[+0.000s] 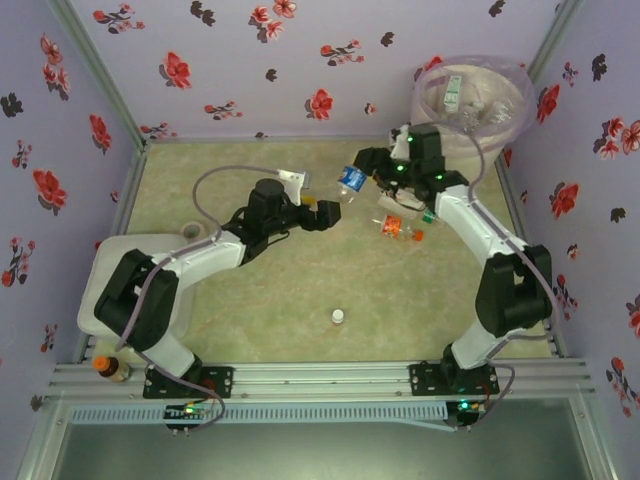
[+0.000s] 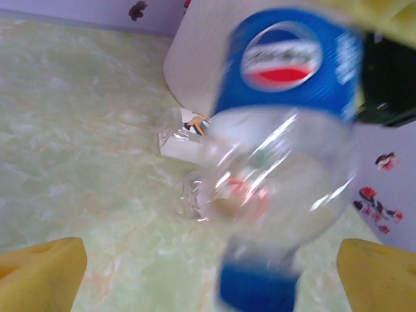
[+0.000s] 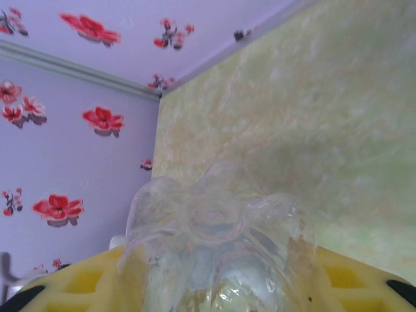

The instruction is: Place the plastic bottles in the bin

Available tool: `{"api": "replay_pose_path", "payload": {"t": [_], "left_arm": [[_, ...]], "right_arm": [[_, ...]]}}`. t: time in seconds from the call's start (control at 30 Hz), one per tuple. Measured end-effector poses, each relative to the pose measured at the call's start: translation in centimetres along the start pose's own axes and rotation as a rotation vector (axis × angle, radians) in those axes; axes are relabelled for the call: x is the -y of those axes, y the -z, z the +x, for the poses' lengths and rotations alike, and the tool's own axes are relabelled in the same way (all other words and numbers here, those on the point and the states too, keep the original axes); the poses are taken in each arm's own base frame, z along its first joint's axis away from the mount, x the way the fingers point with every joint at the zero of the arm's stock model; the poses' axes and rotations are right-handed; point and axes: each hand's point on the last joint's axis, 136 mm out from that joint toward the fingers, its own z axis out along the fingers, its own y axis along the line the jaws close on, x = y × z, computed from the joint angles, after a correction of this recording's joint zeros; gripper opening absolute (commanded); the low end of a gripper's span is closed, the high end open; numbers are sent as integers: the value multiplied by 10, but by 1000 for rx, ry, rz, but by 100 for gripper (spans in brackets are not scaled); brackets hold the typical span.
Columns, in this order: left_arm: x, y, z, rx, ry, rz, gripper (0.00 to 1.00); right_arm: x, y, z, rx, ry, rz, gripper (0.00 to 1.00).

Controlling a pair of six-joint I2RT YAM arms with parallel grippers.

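Note:
A clear plastic bottle [image 1: 350, 181] with a blue label and a blue cap hangs above the middle of the table. My right gripper [image 1: 364, 172] is shut on its base end; in the right wrist view the clear base [image 3: 214, 221] sits squeezed between the yellow fingers [image 3: 78, 286]. My left gripper [image 1: 325, 214] stands open at the cap end, its yellow fingertips [image 2: 39, 273] wide apart on either side of the bottle [image 2: 286, 162] without touching it. The bin [image 1: 516, 122] stands in the far right corner, lined with a pink bag, with bottles inside.
More bottles [image 1: 395, 226] lie on the table below the right gripper, near the bin's wall [image 2: 195, 58]. A lone white cap [image 1: 338, 317] lies near the front. A flat white box [image 1: 100, 290] and a small brown bottle [image 1: 108, 368] are at the front left.

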Motion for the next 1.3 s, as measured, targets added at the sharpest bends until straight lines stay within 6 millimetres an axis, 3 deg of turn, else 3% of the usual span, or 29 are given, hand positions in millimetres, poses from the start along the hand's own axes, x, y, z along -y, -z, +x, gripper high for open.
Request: {"api": "replay_pose_path", "payload": {"t": [0.13,0.33,0.43,0.53,0.7,0.93,1.1,1.3], "left_arm": [[-15,13,-8,72,114,-7,100],[-59,41,-10,159,272,-91,100],[-63,53,-14,185,296,-123,100],[-57,69,-25,224,296,-151,100],[-52,105,-39,288,273,-227,100],[-60,138,-19,259,246,-332,100],[-68,144,-3,227,249,-370,99],[-74,142,5,206,254,-389,98]], "right_arm": [[-31,64,-57,161,117,33,32],[-78,175,-130,466,338,171,16],[-86,209,-154,572,400,256,10],[-84,227,-177,649,439,358,4],[-61,216,-216,685,467,494,1],[7,154,-253,590,430,603,0],[52,116,-255,502,392,649,0],[85,78,-240,388,365,662,4]]}}
